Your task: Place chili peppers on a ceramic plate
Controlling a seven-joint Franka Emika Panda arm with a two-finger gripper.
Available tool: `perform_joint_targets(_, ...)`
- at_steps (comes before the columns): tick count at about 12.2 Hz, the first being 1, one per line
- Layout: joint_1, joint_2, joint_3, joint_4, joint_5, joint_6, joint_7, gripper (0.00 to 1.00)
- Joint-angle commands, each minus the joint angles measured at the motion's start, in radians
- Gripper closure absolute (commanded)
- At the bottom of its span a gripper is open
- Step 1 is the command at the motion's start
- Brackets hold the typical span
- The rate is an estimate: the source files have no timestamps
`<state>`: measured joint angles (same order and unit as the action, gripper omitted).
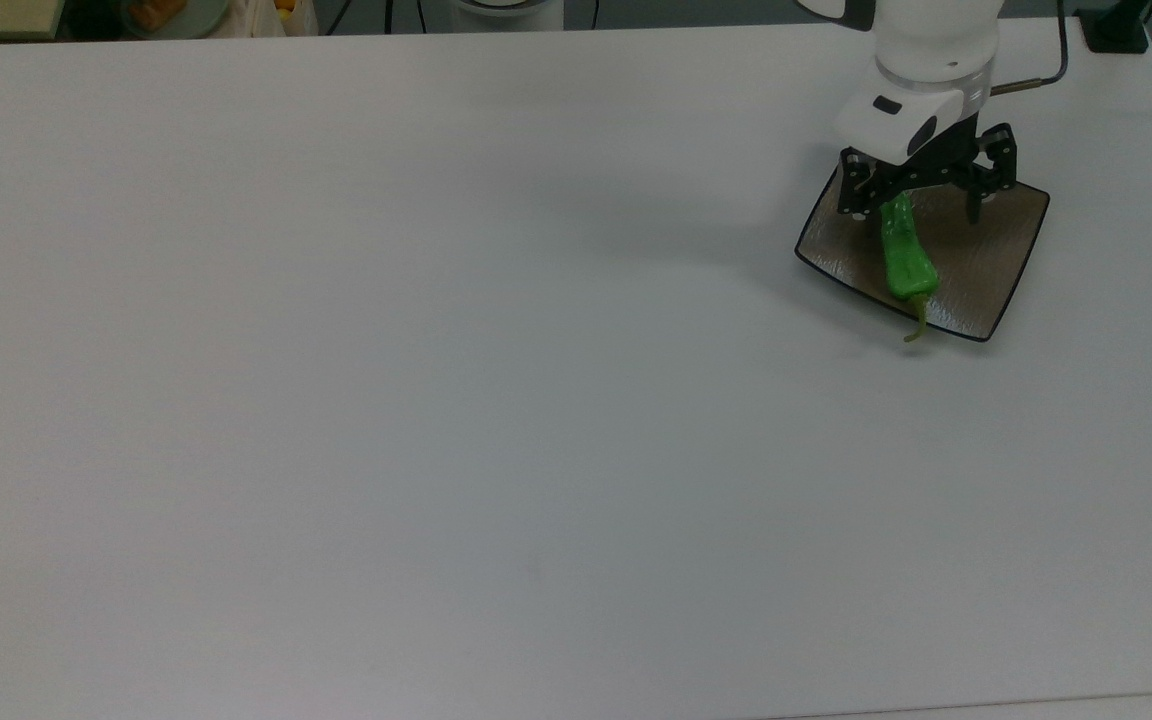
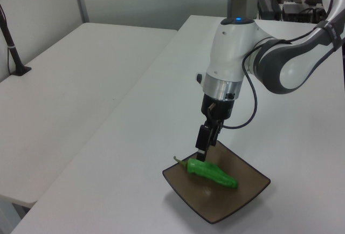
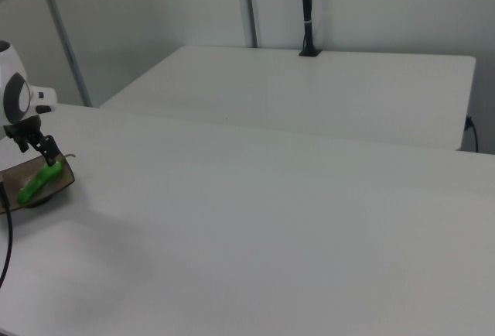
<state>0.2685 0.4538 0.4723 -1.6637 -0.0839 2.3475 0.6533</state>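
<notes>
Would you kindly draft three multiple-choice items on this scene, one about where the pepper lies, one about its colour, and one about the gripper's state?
1. Where is the chili pepper?
A. On the bare table, far from the dish
B. Lying on the ceramic plate, stem poking over the rim
C. Hanging in the air

2. What colour is the pepper's body?
A. Red
B. Yellow
C. Bright green

3. What state is the gripper in?
A. Open, just above the plate
B. Shut on the pepper
C. Shut on the plate's rim

Answers:
1. B: the left view shows the pepper resting on the dish, and the top view shows the stem crossing its near edge.
2. C: it is bright green in all three views.
3. A: in the top view the two fingers stand spread apart, with nothing held between them.
</notes>
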Motion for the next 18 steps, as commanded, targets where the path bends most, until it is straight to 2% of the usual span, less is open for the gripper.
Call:
perform_joint_targets(1,-0.04,-0.017,0.0,0.015,-0.025,0.007,-0.067,0.0)
perform_joint_targets(3,-0.083,-0.047,-0.008,0.016,-0.023,-0.061,-0.125,0.0)
perform_joint_targets(7,-0.107,-0.118,-0.081,0.019,-0.023,-0.352,-0.271,0.0)
perform_joint_targets(11,-0.161,-0.179,-0.115,0.016,-0.048,-0.587,-0.397,0.0)
perform_joint_targets(13,-0.167,-0.213,-0.168,0.004,-0.048,-0.622,-0.443,0.0)
perform_joint_targets(14,-0.169,-0.24,-0.196,-0.033,-0.05,-0.616,-0.455,0.0)
perform_joint_targets(18,-0.176,-0.323,-0.354,-0.053,-0.025,-0.622,-0.535,0.0)
